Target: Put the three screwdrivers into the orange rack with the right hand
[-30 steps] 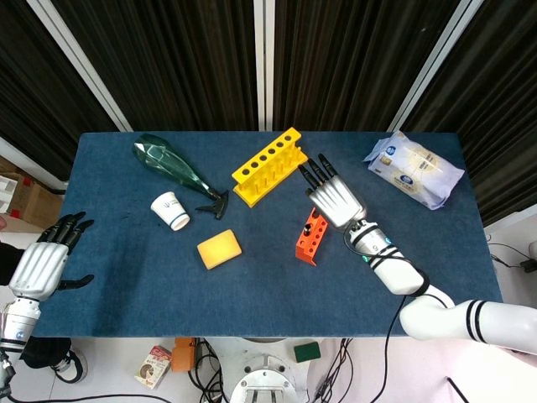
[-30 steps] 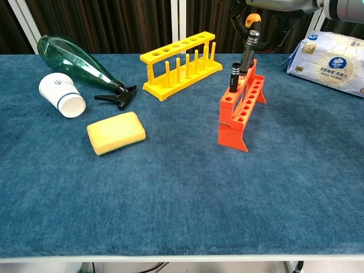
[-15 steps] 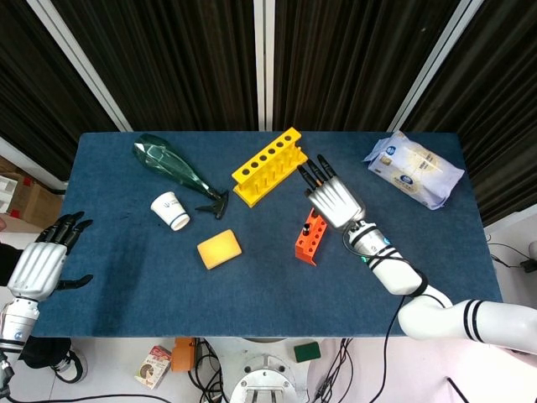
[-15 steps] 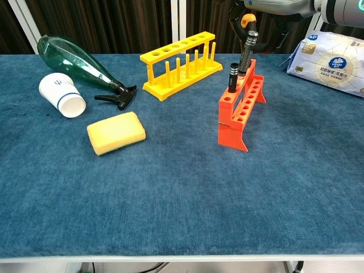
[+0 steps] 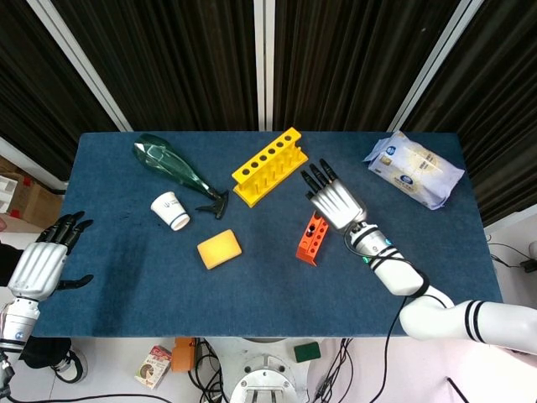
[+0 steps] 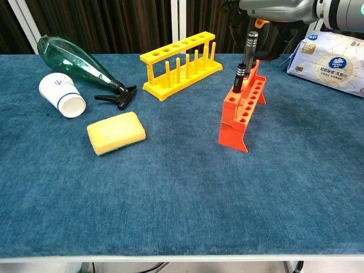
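The orange rack (image 6: 241,109) stands right of centre, also seen from above as the orange rack (image 5: 311,239). A short black-handled screwdriver (image 6: 238,79) sits in one of its near holes, leaning a little. Behind it a taller screwdriver (image 6: 249,48) with a black grip and an orange top stands upright at the rack's far end. My right hand (image 6: 272,8) is around its top from the side; in the head view the right hand (image 5: 335,202) covers the rack's far end. My left hand (image 5: 40,266) hangs open off the table's left edge. A third screwdriver, with a knurled grip, stands between the two.
A yellow rack (image 6: 181,63) stands just left of the orange one. Further left lie a green spray bottle (image 6: 77,64), a paper cup (image 6: 62,95) on its side and a yellow sponge (image 6: 116,132). A pack of wipes (image 6: 335,61) lies at the far right.
My right hand has opened a little around the tall screwdriver, which now stands upright instead of leaning. The short screwdriver now tilts and the rack has moved a little.
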Action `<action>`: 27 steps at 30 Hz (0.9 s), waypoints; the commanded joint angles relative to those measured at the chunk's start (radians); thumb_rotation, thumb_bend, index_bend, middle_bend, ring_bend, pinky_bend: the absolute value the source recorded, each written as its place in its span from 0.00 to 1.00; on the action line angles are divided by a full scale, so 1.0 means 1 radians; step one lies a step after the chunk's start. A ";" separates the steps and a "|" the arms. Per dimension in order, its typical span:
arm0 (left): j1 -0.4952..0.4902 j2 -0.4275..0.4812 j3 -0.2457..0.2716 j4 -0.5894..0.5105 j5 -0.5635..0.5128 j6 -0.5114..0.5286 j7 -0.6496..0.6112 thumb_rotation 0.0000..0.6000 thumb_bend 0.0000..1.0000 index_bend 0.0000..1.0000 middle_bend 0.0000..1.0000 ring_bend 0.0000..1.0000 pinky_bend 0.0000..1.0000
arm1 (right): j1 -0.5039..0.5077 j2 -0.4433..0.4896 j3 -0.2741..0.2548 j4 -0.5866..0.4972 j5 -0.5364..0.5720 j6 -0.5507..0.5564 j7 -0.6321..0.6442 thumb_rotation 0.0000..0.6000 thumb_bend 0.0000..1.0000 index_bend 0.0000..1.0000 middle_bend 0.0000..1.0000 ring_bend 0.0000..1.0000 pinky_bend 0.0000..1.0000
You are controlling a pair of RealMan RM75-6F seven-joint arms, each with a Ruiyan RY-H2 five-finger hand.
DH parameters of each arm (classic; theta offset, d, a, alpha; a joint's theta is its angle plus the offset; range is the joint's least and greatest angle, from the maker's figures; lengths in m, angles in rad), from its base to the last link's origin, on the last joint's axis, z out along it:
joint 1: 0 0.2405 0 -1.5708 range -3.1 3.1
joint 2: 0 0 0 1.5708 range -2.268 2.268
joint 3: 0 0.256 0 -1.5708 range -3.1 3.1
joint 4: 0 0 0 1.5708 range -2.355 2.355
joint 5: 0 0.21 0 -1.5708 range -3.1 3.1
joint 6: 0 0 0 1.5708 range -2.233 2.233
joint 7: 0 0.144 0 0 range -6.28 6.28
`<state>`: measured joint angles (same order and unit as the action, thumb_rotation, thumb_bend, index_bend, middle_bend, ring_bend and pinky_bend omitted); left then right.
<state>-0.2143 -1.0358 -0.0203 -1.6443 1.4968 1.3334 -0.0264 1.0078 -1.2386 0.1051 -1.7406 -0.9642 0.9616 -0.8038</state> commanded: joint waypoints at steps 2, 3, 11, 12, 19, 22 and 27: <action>0.000 0.001 0.000 -0.001 0.000 0.000 0.001 1.00 0.05 0.13 0.03 0.03 0.20 | -0.003 0.007 0.002 -0.005 -0.005 0.001 0.012 1.00 0.32 0.15 0.01 0.00 0.00; 0.000 0.001 0.000 -0.002 0.000 0.000 0.002 1.00 0.04 0.13 0.03 0.03 0.20 | -0.004 0.009 0.003 -0.007 -0.009 0.001 0.018 1.00 0.30 0.09 0.01 0.00 0.00; 0.001 0.002 0.001 -0.008 0.001 0.001 0.006 1.00 0.05 0.13 0.03 0.03 0.20 | -0.028 0.041 0.014 -0.038 -0.068 0.011 0.098 1.00 0.19 0.00 0.00 0.00 0.00; 0.001 0.003 0.001 -0.009 0.001 0.002 0.008 1.00 0.04 0.13 0.03 0.03 0.20 | -0.039 0.051 0.017 -0.047 -0.088 0.021 0.122 1.00 0.18 0.00 0.00 0.00 0.00; 0.007 0.007 0.000 -0.014 0.000 0.012 0.009 1.00 0.04 0.13 0.03 0.03 0.20 | -0.170 0.171 0.014 -0.122 -0.269 0.167 0.317 1.00 0.16 0.00 0.00 0.00 0.00; 0.010 0.009 0.000 -0.018 0.001 0.017 0.012 1.00 0.04 0.13 0.03 0.03 0.20 | -0.258 0.247 -0.005 -0.147 -0.336 0.255 0.410 1.00 0.16 0.00 0.00 0.00 0.00; 0.017 0.012 -0.001 -0.025 0.007 0.034 0.017 1.00 0.05 0.13 0.03 0.03 0.20 | -0.436 0.327 -0.063 -0.113 -0.420 0.409 0.613 1.00 0.18 0.00 0.00 0.00 0.00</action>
<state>-0.1981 -1.0244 -0.0209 -1.6679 1.5026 1.3658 -0.0103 0.6772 -0.9686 0.0845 -1.8698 -1.3215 1.2778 -0.3063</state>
